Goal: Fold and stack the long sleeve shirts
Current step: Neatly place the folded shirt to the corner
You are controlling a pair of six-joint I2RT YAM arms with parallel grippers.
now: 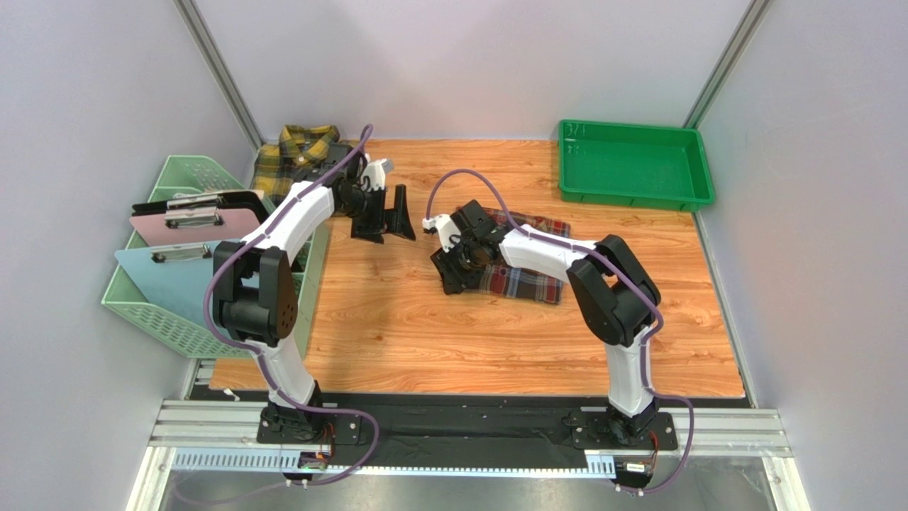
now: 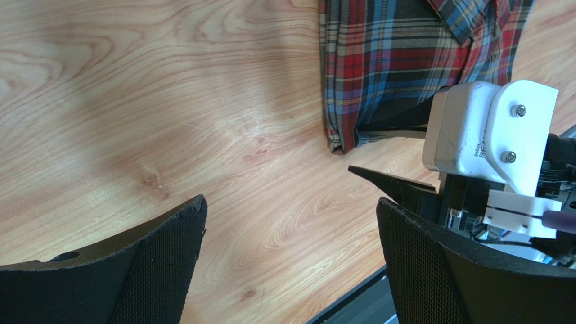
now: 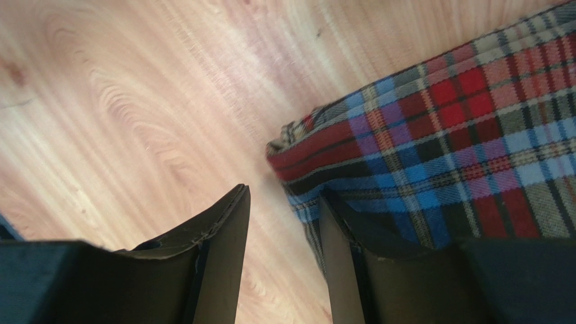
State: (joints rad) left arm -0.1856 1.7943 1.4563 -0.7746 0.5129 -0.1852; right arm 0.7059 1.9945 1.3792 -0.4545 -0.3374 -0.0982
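As the red plaid shirt (image 1: 530, 284) seems soft and limp, its folded edge suits pinching; the right gripper (image 3: 282, 202) has jaws narrowed there, hold uncertain; the left gripper (image 2: 292, 209) has jaws wide apart.

Red plaid shirt (image 1: 528, 279) folded mid-table; yellow plaid shirt (image 1: 301, 152) folded far-left.

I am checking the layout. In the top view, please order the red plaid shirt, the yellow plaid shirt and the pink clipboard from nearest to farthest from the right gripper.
1. Red plaid shirt, at the right gripper, centre.
2. Yellow plaid shirt, far left corner.
3. Pink clipboard, on the basket, left side.
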